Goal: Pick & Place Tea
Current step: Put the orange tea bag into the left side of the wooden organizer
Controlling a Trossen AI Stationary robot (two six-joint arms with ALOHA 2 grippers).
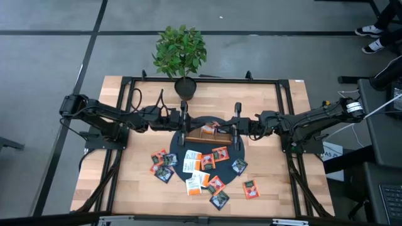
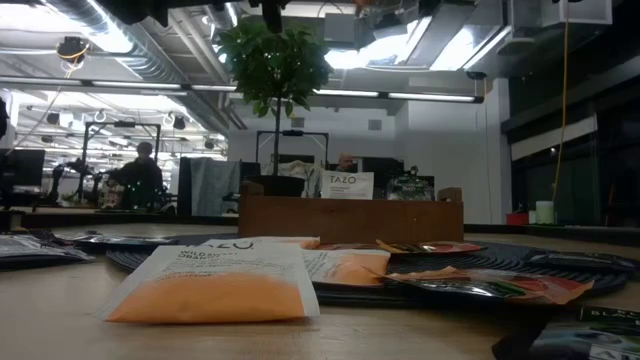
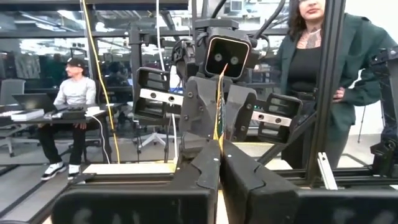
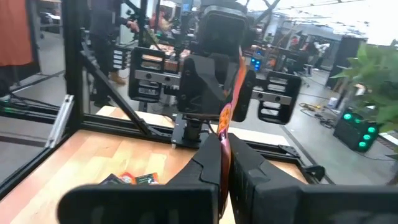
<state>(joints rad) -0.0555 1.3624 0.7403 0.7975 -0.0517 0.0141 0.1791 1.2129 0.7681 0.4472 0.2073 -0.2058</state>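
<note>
An orange tea sachet (image 4: pixel 227 115) hangs in the air between my two grippers, over the long wooden tray (image 1: pixel 233 136) at the table's middle. In both wrist views it shows edge-on, a thin line (image 3: pixel 219 109). My left gripper (image 3: pixel 219 155) is shut on it from the table's left. My right gripper (image 4: pixel 222 155) is shut on it from the table's right. They face each other fingertip to fingertip (image 1: pixel 211 129). Several more sachets (image 1: pixel 220 154) lie flat on a dark round mat (image 1: pixel 179 152) and on the wood (image 1: pixel 251 188) nearer the front edge. My left gripper pinches the sachet's left-hand edge (image 3: pixel 219 134) between its two fingers, coming level from the table's left. The sachet stands on edge, lifted clear of the tray. My right gripper pinches the same sachet by its opposite edge (image 4: pixel 225 140) between its two fingers, coming level from the table's right. The sachet spans the short gap between the two grippers.
A potted plant (image 1: pixel 181 50) stands at the table's far edge behind the tray. A white sachet (image 2: pixel 348 185) stands upright in the tray. A black frame (image 1: pixel 286 119) borders the table. A person (image 3: pixel 311 74) stands beyond the table's right side, and another sits farther off.
</note>
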